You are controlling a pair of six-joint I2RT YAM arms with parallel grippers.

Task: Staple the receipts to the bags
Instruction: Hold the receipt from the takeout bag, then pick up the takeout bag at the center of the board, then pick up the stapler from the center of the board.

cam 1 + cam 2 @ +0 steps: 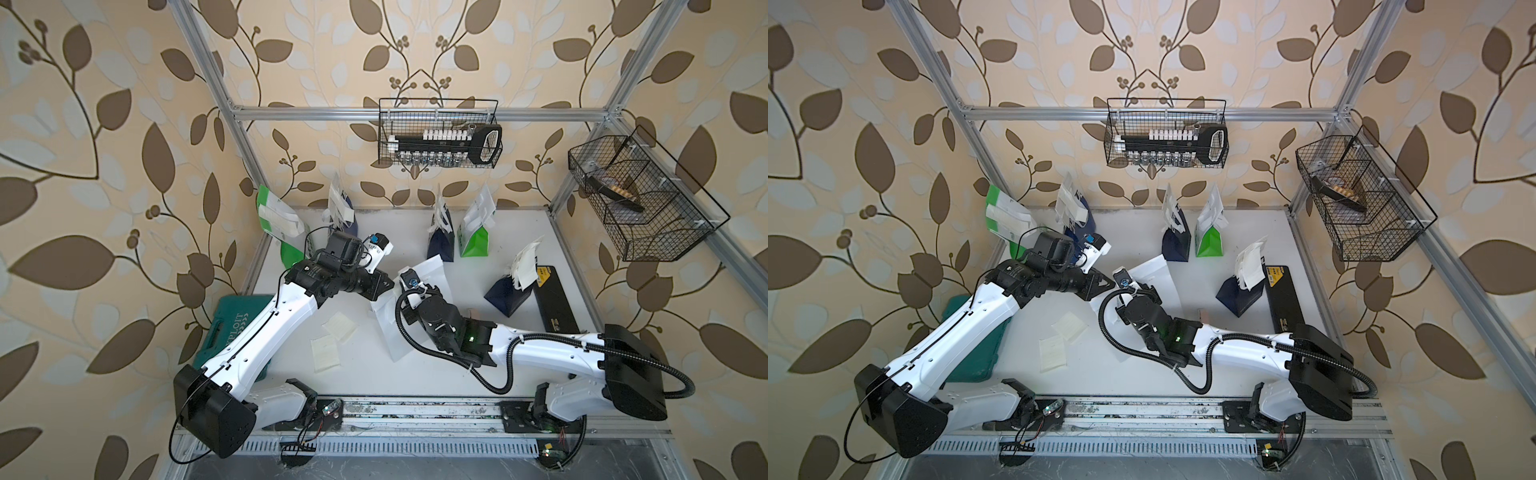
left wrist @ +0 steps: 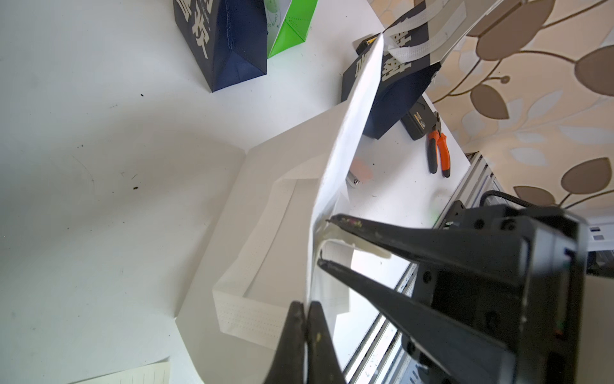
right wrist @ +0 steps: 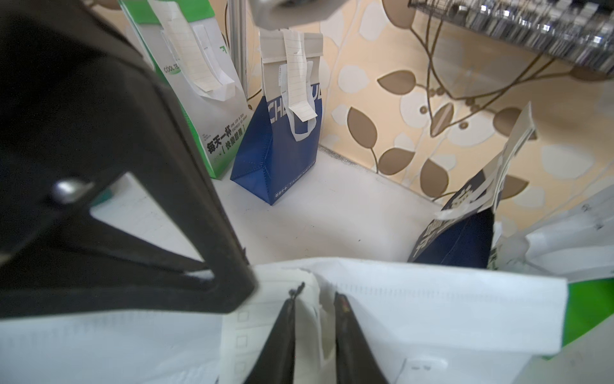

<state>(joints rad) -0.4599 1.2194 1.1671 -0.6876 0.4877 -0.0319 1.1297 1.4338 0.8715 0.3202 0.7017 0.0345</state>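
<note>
Though unconfirmed as stapled, recorded white bag (image 1: pixel 432 272) near the middle of the tabletop, top edge lifted, with a receipt (image 3: pixel 255 316) laid against that edge. Found left gripper (image 2: pixel 304 306) clenched on the edge, right gripper (image 3: pixel 317 296) parted either side of the slip. Judged as pinning slip to bag; needs stapling along the clamped edge next, grip undisturbed.

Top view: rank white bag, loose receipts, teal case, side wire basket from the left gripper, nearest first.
1. white bag, clamped in the left gripper
2. loose receipts, table front left
3. teal case, left edge
4. wire basket, right wall
</note>
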